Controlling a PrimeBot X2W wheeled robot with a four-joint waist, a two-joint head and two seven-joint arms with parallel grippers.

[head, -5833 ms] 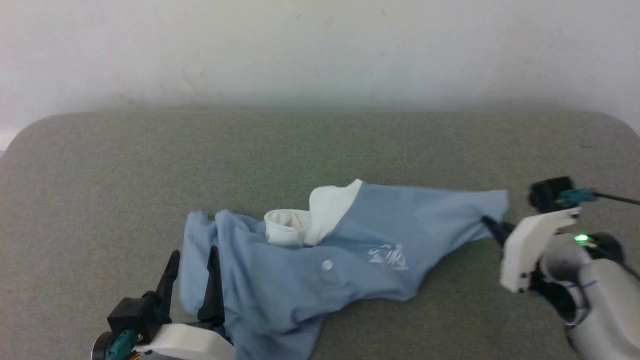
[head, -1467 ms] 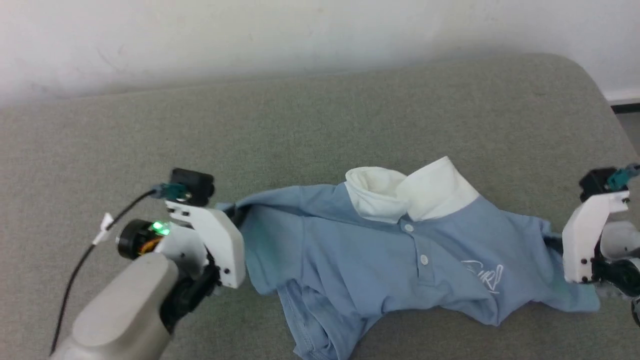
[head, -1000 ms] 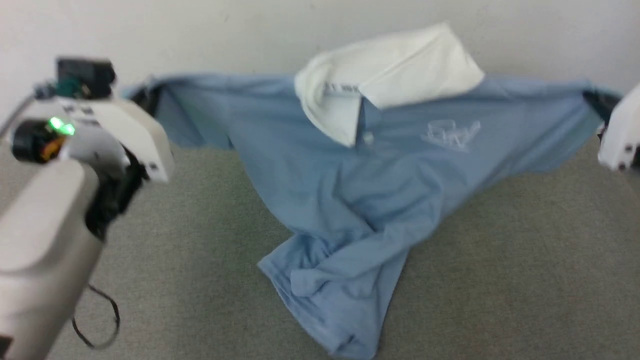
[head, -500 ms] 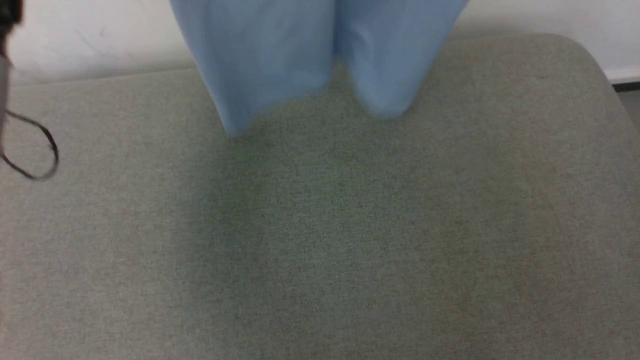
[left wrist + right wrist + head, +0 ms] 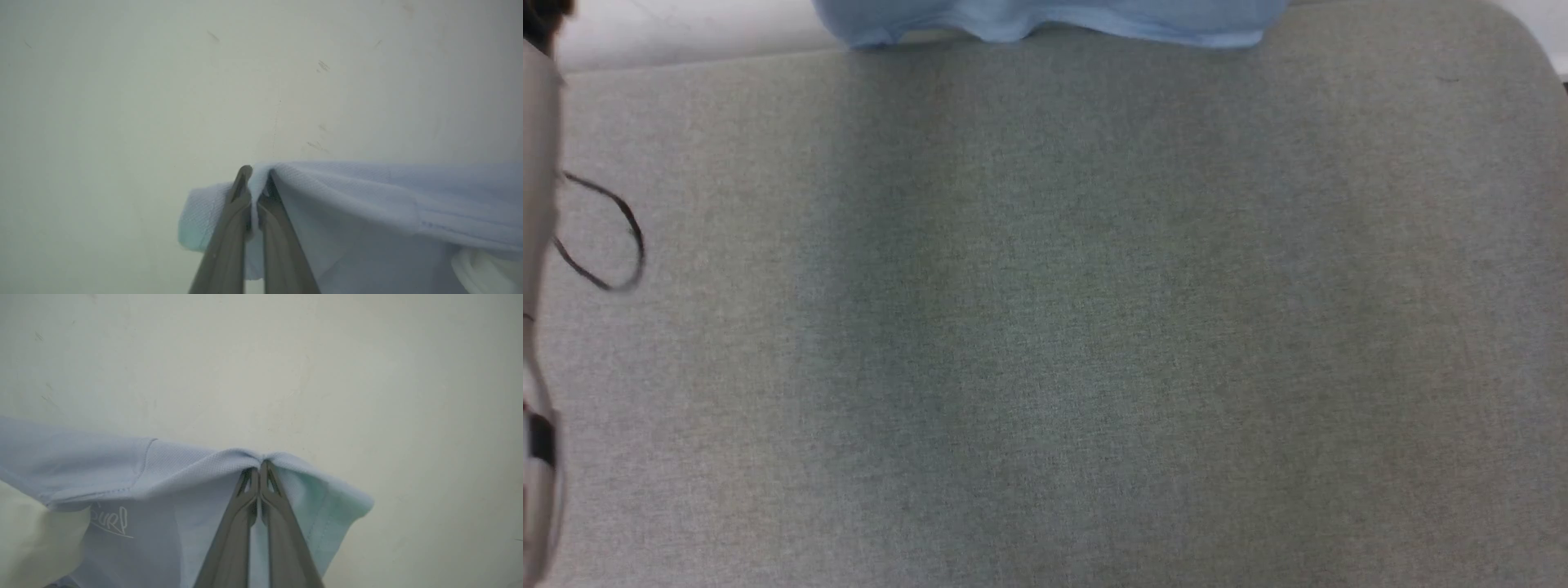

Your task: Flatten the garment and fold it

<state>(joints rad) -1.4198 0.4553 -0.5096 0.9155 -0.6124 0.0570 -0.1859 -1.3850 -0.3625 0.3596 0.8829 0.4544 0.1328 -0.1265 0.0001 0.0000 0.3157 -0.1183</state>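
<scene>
Two end effectors hold the garment in the air by its upper corners. The left end effector is clenched on a pinched fold of light-blue cloth at one sleeve corner. The right end effector is clenched on the matching fold at the opposite corner. Between them the cloth runs across in front of the pale wall.

Step in hand, as a judgement: flattening. The garment hangs spread between the two grips, ready to be laid out. Folding is not yet begun.

Next move, as a judgement: lower both end effectors together, at equal height and equally far apart. The hem should meet the desk first and the body should lay out flat after it. Uneven lowering risks bunching the cloth.

View differences:
- The head view gives the hem as a wavy blue edge at the top of the frame, over the far part of the grey desk. Whether the hem touches the desk cannot be told. A pale forearm and a looped black cable sit at the left edge.
- The wrist views give the grips themselves.
- The right wrist view adds the white script logo and the white collar.
</scene>
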